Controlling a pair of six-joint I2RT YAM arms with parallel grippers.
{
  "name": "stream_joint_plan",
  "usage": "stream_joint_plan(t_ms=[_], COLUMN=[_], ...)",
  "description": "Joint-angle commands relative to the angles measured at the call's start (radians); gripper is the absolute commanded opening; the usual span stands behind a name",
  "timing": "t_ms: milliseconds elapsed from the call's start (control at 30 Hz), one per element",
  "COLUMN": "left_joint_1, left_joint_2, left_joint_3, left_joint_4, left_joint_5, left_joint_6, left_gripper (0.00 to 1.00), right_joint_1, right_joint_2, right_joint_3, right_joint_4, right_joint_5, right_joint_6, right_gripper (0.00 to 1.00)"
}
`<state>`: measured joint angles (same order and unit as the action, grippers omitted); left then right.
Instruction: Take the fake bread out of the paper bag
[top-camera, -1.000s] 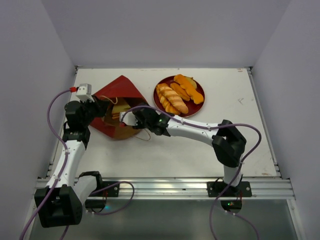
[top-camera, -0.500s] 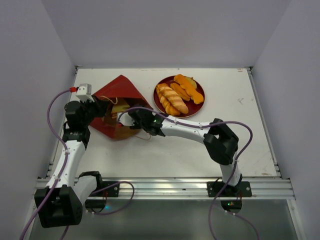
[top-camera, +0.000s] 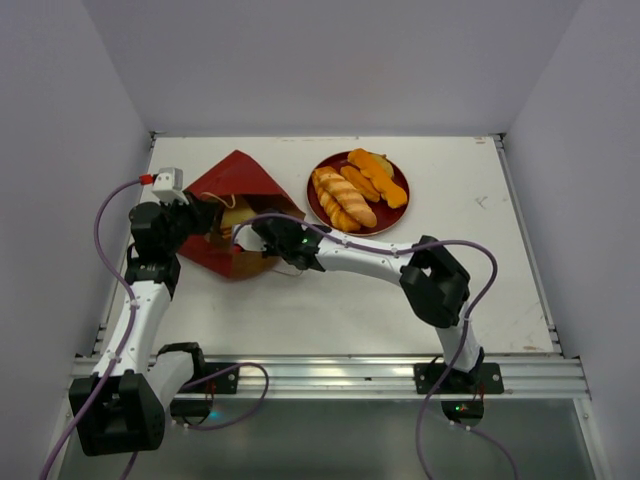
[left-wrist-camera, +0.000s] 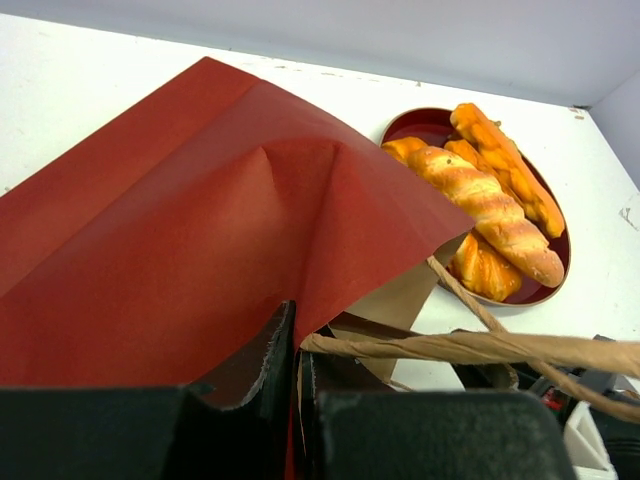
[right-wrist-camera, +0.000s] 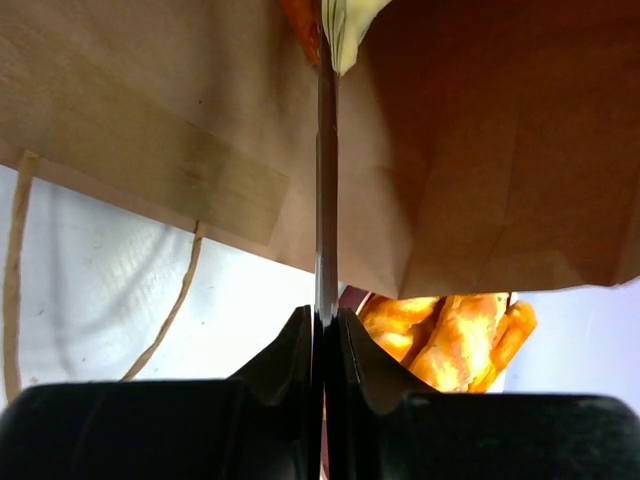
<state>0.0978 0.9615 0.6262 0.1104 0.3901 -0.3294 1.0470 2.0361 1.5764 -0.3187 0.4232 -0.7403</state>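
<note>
both closed: left tool (left-wrist-camera: 296, 345) on dark red paper bag (left-wrist-camera: 200, 230) rim, right tool (right-wrist-camera: 322, 325) in its brown mouth

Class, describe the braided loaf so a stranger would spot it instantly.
On the white table, right of the dark red paper bag, sits a round dark red plate. The braided loaf lies on its bag-side half: a long piece, pale golden with rope-like twists, beside deeper orange breads.

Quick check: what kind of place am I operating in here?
Probably a lab robot cell: a white table boxed in by plain walls, a metal mounting rail at its near edge, fake bread as props.
</note>
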Motion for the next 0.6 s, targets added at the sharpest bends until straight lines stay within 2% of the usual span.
stream_joint_plan(t_ms=[0,567], left_joint_1=[0.005,0.005], left_joint_2=[-0.020,-0.020], left_joint_3=[-0.003,0.003], left_joint_4=[0.023,0.008], left_joint_5=[0.009,-0.022], left_joint_6=[0.006,0.013], left_gripper=[0.09,0.09], right_joint_1=[0.005,-0.013], right_joint_2=[-0.112,-0.573], right_joint_3=[-0.007,-0.226], right_joint_4=[-0.068,-0.258], right_joint_5=[-0.079,-0.340], right_joint_6=[0.022,0.021], right_gripper=[0.00,0.00])
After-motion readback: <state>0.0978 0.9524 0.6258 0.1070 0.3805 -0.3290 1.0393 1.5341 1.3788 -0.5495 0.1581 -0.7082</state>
